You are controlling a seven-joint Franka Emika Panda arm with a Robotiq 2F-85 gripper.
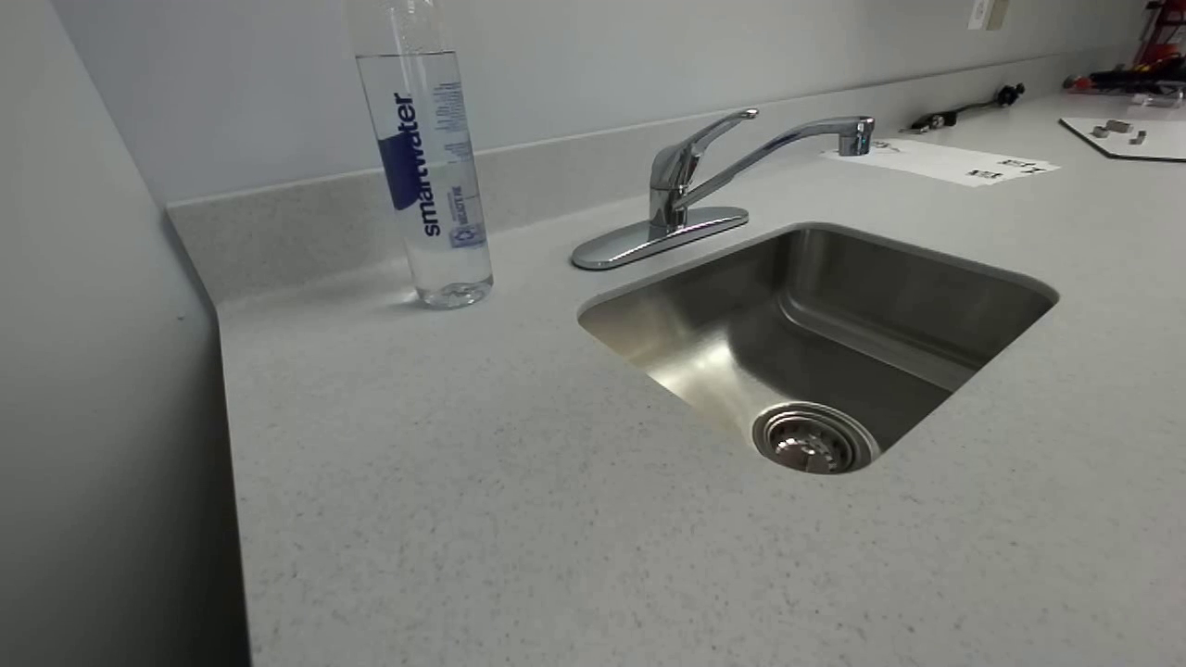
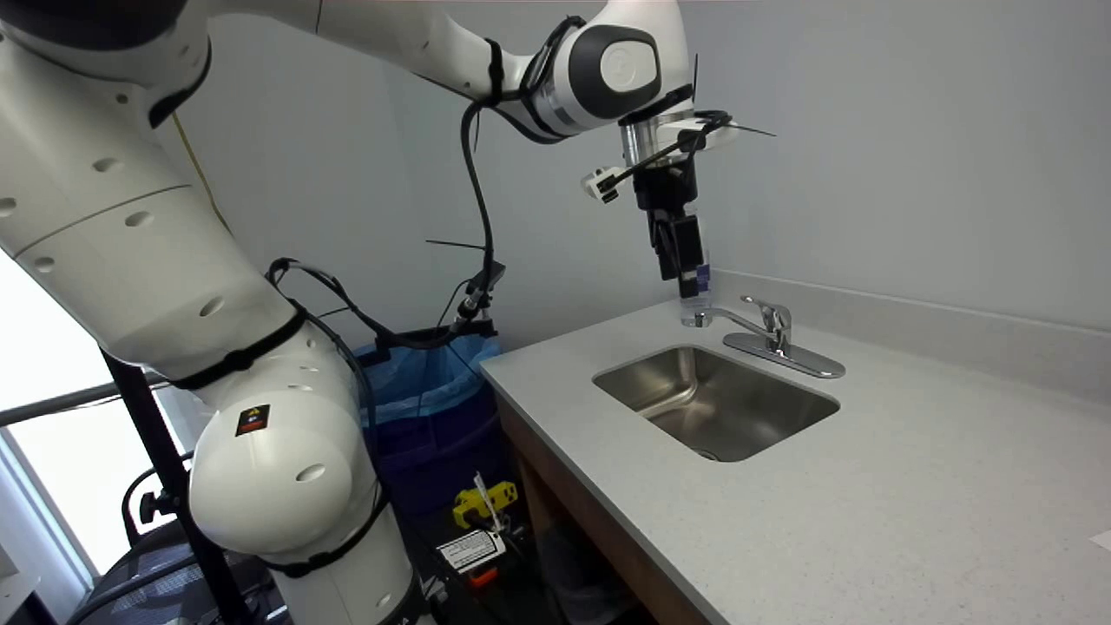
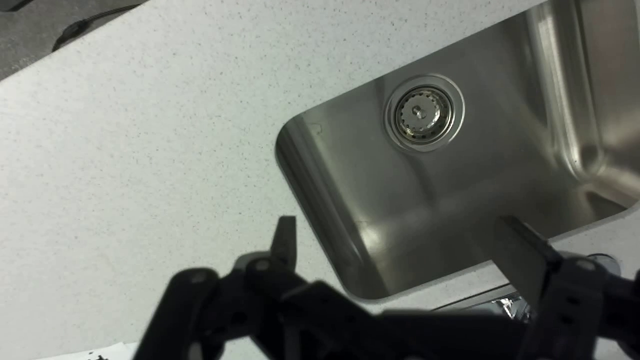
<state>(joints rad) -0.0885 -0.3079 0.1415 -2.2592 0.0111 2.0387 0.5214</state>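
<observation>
Hanging well above the rectangular brushed-steel sink (image 1: 899, 287), the black two-fingered pincer (image 3: 397, 218) is spread wide with nothing between its jaws, and the chief danger seems to be what stands close about it. The curved chrome single-lever faucet (image 2: 779, 334), fixed to the speckled pale-grey worktop (image 1: 445, 482), stands near four o'clock from the pincer in an exterior view; in the wrist view one finger (image 3: 522, 260) partly covers it, so, lowered on that line, it could knock the spout aside or shift the lever, perhaps setting water running. The opposite finger (image 3: 285, 242), at nine o'clock, overlaps the worktop beside the basin, so a straight descent might jam it on the hard surface while its partner meets only the hollow. The tall clear plastic bottle with blue lettering (image 1: 426, 176) stands upright at ten o'clock from the sink in an exterior view, near the worktop's end; narrow and well filled, it would probably topple at a sideways brush, and with its top cut off there a missing cap cannot be ruled out. In an exterior view the pincer hides much of that bottle (image 2: 704, 276), which leaves the gap between them hard to judge and a careless swing likelier to hit it. The slack black cable (image 2: 469, 156) strapped to the white jointed arm (image 2: 217, 260) hangs near ten o'clock and could catch on the small black device (image 2: 490, 278) near it.
</observation>
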